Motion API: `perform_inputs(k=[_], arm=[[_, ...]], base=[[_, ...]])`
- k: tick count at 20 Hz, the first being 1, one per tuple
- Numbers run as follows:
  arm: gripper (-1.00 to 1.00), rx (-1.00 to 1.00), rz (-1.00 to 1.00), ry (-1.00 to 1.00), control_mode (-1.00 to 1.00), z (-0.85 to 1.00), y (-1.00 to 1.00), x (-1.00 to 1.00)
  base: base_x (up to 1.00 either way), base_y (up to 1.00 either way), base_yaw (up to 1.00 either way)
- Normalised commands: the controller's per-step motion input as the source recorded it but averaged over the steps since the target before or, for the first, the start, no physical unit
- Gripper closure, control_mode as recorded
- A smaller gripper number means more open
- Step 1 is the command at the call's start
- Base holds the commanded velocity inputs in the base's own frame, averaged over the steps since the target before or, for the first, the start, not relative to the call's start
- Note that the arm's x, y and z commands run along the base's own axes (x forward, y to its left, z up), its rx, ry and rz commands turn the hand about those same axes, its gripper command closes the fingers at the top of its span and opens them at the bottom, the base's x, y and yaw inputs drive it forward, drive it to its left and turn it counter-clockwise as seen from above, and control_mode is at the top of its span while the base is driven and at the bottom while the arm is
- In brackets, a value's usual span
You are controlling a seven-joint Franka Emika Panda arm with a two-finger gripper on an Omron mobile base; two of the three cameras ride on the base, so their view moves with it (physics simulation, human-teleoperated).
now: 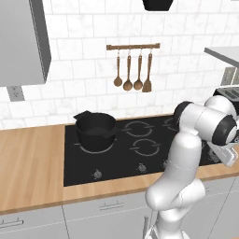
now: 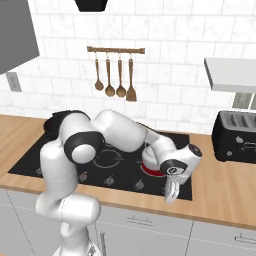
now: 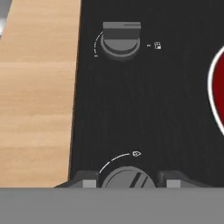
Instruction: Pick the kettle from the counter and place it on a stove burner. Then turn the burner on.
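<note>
Kettle: it stands on the right-hand part of the stove (image 1: 116,154), partly hidden behind the arm. At the left, a black pot (image 1: 95,130) sits on the rear left burner, and the wooden surface (image 1: 28,158) runs beside it. Wooden utensils (image 1: 133,72) hang on the wall behind. The arm bends over the stove, with its wrist turned down at the front right corner. There the gripper (image 3: 129,181) points down at a round knob (image 3: 127,177). Its fingertips (image 3: 89,180) stand half apart on either side of the knob and close against it, but we cannot tell whether they press it. A second knob (image 3: 121,39) lies beyond. The red kettle is cut off at the edge. On the far right stands a black toaster (image 2: 235,135).
</note>
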Motion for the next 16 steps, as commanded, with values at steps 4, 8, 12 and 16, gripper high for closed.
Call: perform_inputs(k=[4,8,12,16], arm=[[1.0,-0.08,0.74,-0.08,-1.0,0.01,0.05,-0.15],[1.0,0.0,0.0,0.0,-1.0,0.0,0.0,0.0],[1.0,0.0,0.0,0.0,-1.0,0.0,0.0,0.0],[1.0,0.0,0.0,0.0,-1.0,0.0,0.0,0.0]], base=[[0.0,0.0,0.0],[0.0,0.0,0.0],[0.0,0.0,0.0],[0.0,0.0,0.0]])
